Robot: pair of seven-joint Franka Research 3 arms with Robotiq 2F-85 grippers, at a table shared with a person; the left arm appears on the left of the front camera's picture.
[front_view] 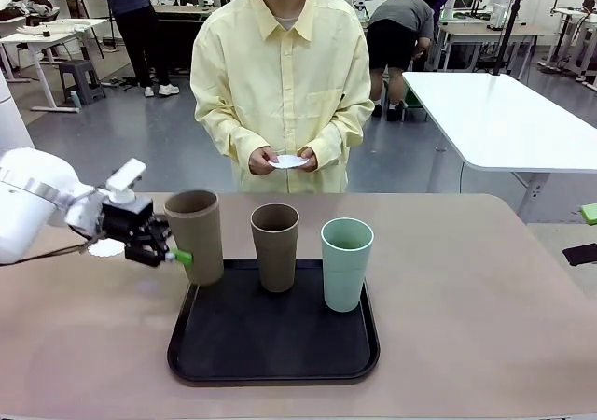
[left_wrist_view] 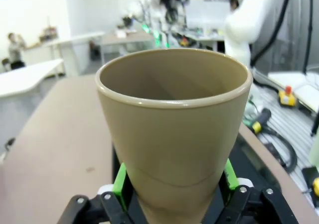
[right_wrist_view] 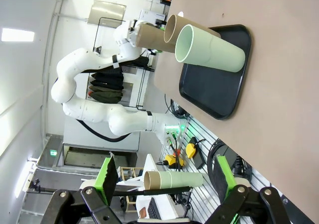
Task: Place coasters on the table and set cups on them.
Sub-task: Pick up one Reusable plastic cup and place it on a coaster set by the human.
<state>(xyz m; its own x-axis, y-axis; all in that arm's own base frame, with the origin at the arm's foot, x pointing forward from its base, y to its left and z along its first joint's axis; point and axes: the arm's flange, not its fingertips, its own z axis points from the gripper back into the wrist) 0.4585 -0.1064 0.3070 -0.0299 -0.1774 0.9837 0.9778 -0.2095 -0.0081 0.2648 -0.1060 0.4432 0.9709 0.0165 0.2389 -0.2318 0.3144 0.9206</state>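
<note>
My left gripper [front_view: 175,254] is shut on the lower part of a brown-tan cup [front_view: 196,233], whose base is over the left rim of the black tray [front_view: 215,359]. Its green pads [left_wrist_view: 119,180] press both sides of that cup [left_wrist_view: 174,124] in the left wrist view. A second brown cup [front_view: 276,247] and a mint green cup [front_view: 346,263] stand upright in the tray. One white coaster [front_view: 105,248] lies on the beige table [front_view: 466,327] behind my left gripper. The person holds another coaster [front_view: 289,161] in both hands. My right gripper [right_wrist_view: 164,176] is open and holds nothing.
The person stands at the far edge, mid-table. Free tabletop lies to the left and right of the tray. The right wrist view shows the tray [right_wrist_view: 219,92] and the mint cup [right_wrist_view: 214,50] sideways. A white table [front_view: 504,121] stands beyond the far right corner.
</note>
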